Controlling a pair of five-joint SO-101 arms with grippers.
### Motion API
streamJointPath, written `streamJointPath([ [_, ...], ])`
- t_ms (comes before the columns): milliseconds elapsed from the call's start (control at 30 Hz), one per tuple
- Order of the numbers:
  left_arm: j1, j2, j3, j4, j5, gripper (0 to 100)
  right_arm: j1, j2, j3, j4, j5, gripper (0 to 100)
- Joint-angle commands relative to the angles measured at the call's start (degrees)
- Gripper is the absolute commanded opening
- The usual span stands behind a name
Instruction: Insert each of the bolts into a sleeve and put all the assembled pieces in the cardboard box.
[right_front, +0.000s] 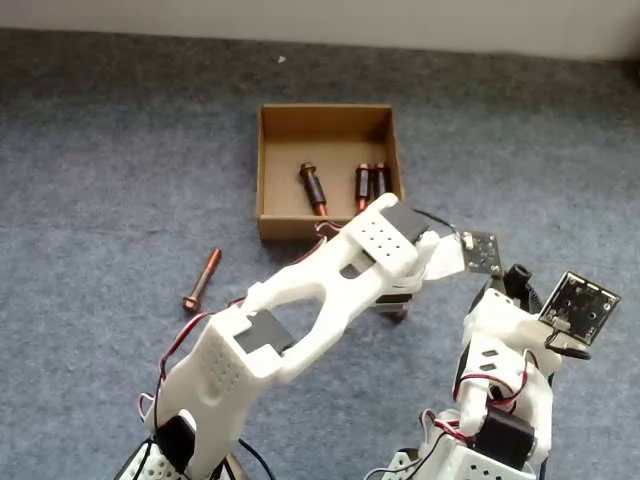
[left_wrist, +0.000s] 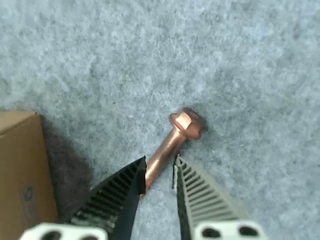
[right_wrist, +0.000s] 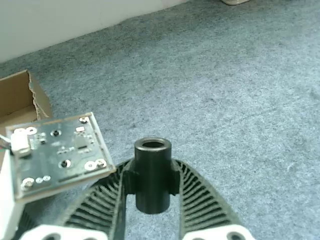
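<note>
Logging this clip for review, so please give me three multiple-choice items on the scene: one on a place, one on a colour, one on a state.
1. Where does the bolt at the left tool lie?
A. on the carpet beside the cardboard box
B. inside the cardboard box
C. on top of the sleeve

2. What colour is that bolt?
A. silver
B. black
C. copper

3. The sleeve in the right tool:
A. has a bolt through it
B. is empty, its bore open
C. lies on the carpet

Answers:
1. A: the left wrist view shows it flat on the carpet next to the box wall.
2. C: its head and shank are copper-toned.
3. B: the right wrist view looks into an open bore.
</note>
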Motion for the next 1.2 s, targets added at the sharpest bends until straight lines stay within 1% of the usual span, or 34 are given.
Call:
streamJointPath([
  [0,3.4,2.0,0.0,1.0,-0.4,11,-0.7,-1.1,-1.7,-1.6,-0.3,0.7],
  [300,6.8,2.3,0.1,1.0,-0.4,11,-0.5,-1.1,-1.7,-1.6,-0.3,0.7],
  [533,6.8,2.3,0.1,0.9,-0.3,11,-0.3,-1.1,-1.8,-1.6,-0.3,0.7],
  [567,6.6,2.2,0.1,0.8,0.3,10,-0.3,-1.1,-1.8,-1.6,-0.3,0.7],
  [667,5.6,1.7,0.0,0.5,7.1,10,-0.6,-1.1,-1.8,-1.6,-0.3,0.7],
  [700,5.3,1.4,-1.0,1.0,8.0,10,-0.6,-1.1,-1.8,-1.6,-0.3,0.7],
  [967,1.5,-7.9,-1.9,0.5,12.7,10,-0.8,-1.0,-1.8,-1.6,0.4,0.8],
  [1067,0.6,-10.9,-1.7,0.7,14.6,10,-3.4,-1.0,-0.7,-1.6,2.0,1.5],
  [1167,0.6,-12.0,0.5,0.5,15.0,10,-4.1,-1.0,0.0,-1.9,2.0,2.1],
])
